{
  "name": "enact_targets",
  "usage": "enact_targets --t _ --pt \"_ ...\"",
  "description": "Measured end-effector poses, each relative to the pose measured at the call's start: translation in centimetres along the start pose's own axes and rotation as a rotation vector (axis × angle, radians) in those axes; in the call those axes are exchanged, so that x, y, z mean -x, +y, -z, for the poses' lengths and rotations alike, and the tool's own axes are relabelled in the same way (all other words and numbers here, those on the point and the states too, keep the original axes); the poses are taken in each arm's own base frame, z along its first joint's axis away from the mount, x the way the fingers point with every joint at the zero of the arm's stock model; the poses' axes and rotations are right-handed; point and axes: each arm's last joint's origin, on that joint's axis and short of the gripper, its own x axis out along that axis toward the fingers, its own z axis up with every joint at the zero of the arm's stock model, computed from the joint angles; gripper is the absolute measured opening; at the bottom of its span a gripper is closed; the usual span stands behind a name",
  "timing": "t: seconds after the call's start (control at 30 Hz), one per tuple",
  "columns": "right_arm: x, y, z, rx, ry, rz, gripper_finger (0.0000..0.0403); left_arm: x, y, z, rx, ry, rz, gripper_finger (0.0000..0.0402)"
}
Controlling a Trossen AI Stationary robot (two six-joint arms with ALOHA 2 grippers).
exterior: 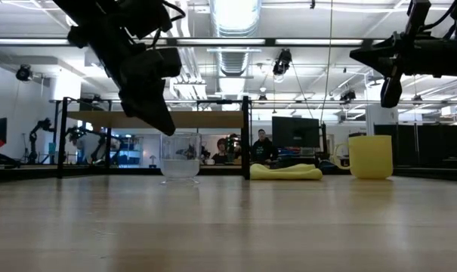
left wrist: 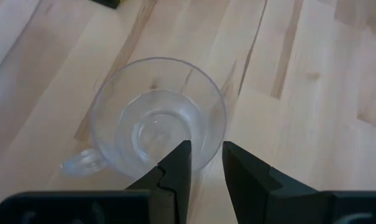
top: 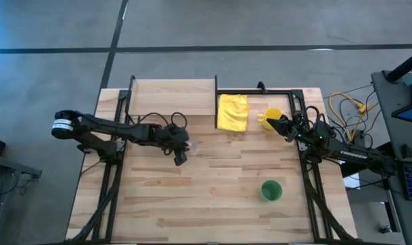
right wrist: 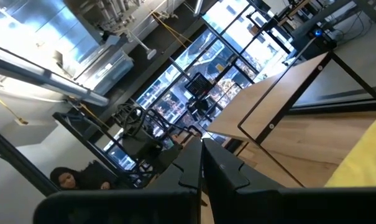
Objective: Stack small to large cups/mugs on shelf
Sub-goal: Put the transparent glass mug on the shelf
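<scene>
We see the clear glass cup (left wrist: pixel 158 121) standing upright on the tabletop (top: pixel 212 197), just in front of the shelf (top: pixel 171 92), left of the yellow cloth (top: pixel 233 111). The left gripper (left wrist: pixel 205 168) hangs above it with a narrow gap between its fingers, not holding anything. The yellow mug (top: pixel 272 117) stands right of the cloth, and the right gripper (top: pixel 282 125), with fingers closed together, is well above it. The green cup (top: pixel 271 190) stands alone at the near right.

Bare tabletop (top: pixel 192 197) w/ open room mid, shelf (top: pixel 171 95) frame bars hem far edge, green cup (top: pixel 271 190) alone near right.
</scene>
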Motion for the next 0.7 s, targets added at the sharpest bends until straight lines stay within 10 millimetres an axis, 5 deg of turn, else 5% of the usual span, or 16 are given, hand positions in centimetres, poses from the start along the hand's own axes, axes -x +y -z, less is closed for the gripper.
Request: enact_targets --t 0.53,0.7 --pt "-0.2 -0.2 0.2 -0.018 0.020 0.021 0.0009 -1.9 -0.1 0.2 -0.042 0.029 -0.008 0.0075" --pt "-0.2 -0.2 0.2 -0.022 0.021 0.021 0.0009 -1.2 -0.2 -0.2 -0.039 0.001 0.003 0.0023"
